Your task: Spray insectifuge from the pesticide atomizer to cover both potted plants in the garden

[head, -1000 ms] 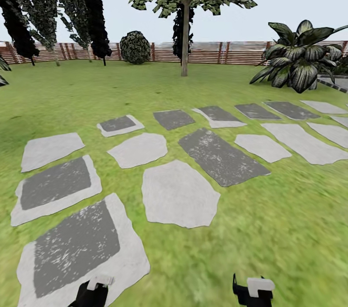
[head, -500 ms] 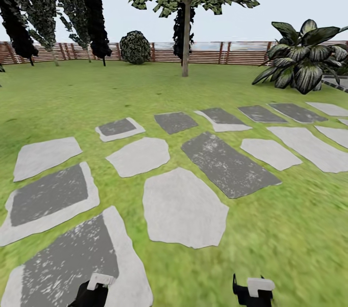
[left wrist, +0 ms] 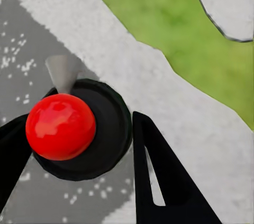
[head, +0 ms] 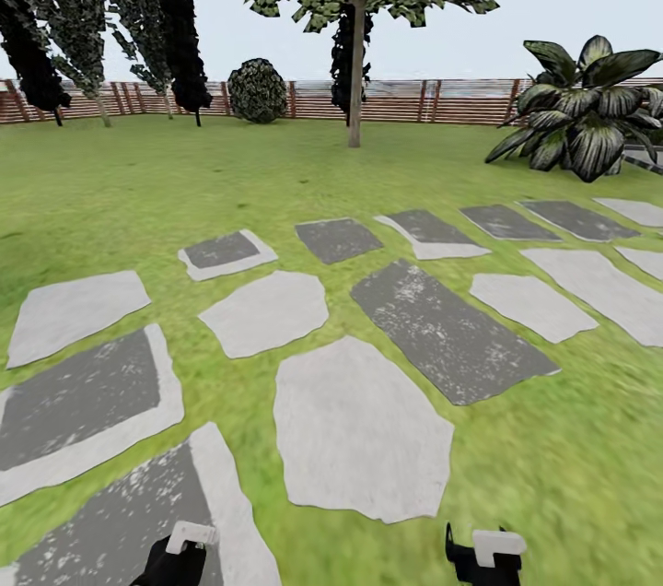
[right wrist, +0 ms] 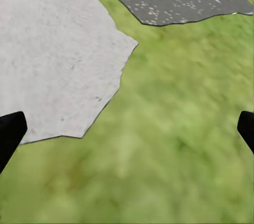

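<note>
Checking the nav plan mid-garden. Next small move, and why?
Probably drive forward along the stepping stones, bearing right where they run on past the large leafy plant. Ahead lie lawn, trees and fence; the right end effector hangs open over grass, but the left already holds the atomizer, so driving on to the plants seems to come next.

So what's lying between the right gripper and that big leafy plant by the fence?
In the head view, lawn and grey stepping stones lie between the right gripper and the big leafy plant.

Before you lies the garden lawn (head: pixel 138 190) with grey stepping stones (head: pixel 354 425), a tree (head: pixel 354 33) and a wooden fence (head: pixel 396 99) behind, a broad-leaved plant (head: pixel 585 111) at right, both claws low at the edge.
</note>
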